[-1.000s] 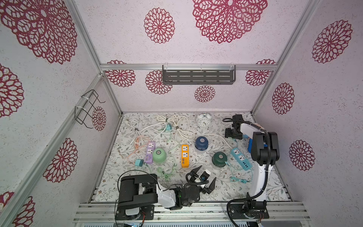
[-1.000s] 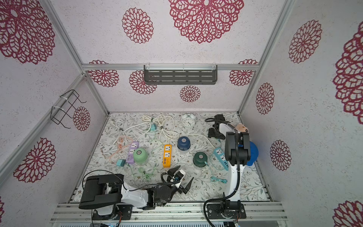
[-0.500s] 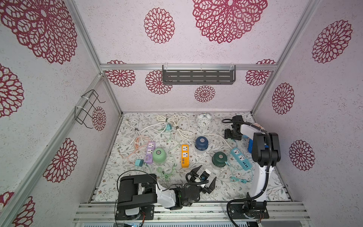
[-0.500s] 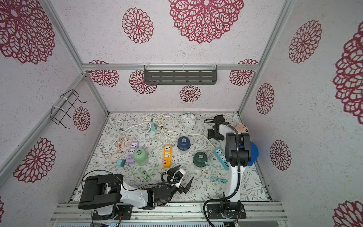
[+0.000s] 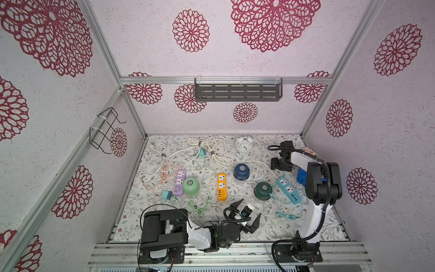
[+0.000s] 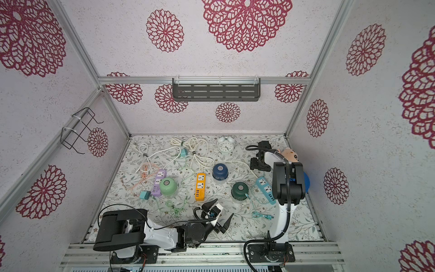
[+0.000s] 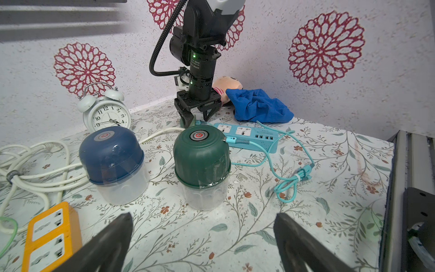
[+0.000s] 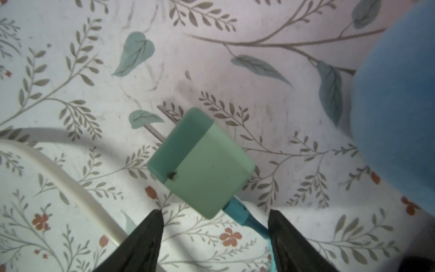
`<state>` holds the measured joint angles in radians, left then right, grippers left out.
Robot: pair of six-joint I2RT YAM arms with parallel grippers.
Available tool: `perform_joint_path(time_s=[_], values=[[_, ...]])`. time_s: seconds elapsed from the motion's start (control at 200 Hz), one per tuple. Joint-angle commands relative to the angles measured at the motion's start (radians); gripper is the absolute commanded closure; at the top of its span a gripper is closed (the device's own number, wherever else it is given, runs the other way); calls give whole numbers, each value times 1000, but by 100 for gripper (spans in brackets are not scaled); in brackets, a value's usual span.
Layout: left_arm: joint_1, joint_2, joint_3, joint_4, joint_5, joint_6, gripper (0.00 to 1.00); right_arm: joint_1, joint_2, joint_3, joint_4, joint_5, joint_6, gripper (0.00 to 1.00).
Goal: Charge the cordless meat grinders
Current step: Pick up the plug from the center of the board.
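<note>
The left claw (image 5: 251, 207) is hanging wide open at the counter's (image 5: 270, 226) front edge, facing the dark green grinder (image 5: 263, 188) just ahead, with the navy grinder (image 5: 241, 170) beyond; the mint grinder (image 5: 191, 185) is sitting well off toward the left wall. The right claw (image 8: 215, 212) is hovering near the back right corner, jaws parted over a green charger plug (image 8: 207, 164), not gripping it. I am counting three grinders, three strips: purple strip (image 5: 179, 182), orange strip (image 5: 221, 186), blue strip (image 5: 288, 189), and one alarm clock (image 5: 244, 146). Bare counter is showing between the left claw and the dark green grinder
</note>
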<state>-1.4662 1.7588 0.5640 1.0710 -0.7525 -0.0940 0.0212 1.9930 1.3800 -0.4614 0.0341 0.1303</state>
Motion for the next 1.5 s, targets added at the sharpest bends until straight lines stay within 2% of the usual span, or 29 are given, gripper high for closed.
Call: perform_joint_path(time_s=[0.0,0.055,0.215,0.591,0.736,0.891,1.046,1.191,1.326,1.411,1.491], values=[[-21,2,15,15,-1,5,3,-17,-47,-10,-25,24,-3,33],[-26,3,14,17,-4,5,3,-18,-43,-9,-27,23,-6,36],[-34,12,19,22,-9,5,3,-30,-8,28,-40,31,-1,38],[-34,25,65,-45,-18,11,3,-56,168,248,-117,15,-28,37],[-30,26,73,-58,-24,-2,3,-70,210,306,-138,-3,-28,42],[-8,14,82,-108,3,-55,3,-73,208,288,-126,-34,-21,46],[18,-1,79,-106,28,-62,3,-71,155,212,-68,-67,-10,42],[45,-44,66,-132,32,-85,3,-69,132,189,-57,-66,-35,53],[118,-150,58,-292,96,-218,2,-69,98,175,-32,-77,-38,62],[191,-243,122,-580,154,-334,0,-63,66,174,-20,-84,-35,65],[278,-306,211,-842,252,-410,2,-56,29,174,-9,-89,-32,67]])
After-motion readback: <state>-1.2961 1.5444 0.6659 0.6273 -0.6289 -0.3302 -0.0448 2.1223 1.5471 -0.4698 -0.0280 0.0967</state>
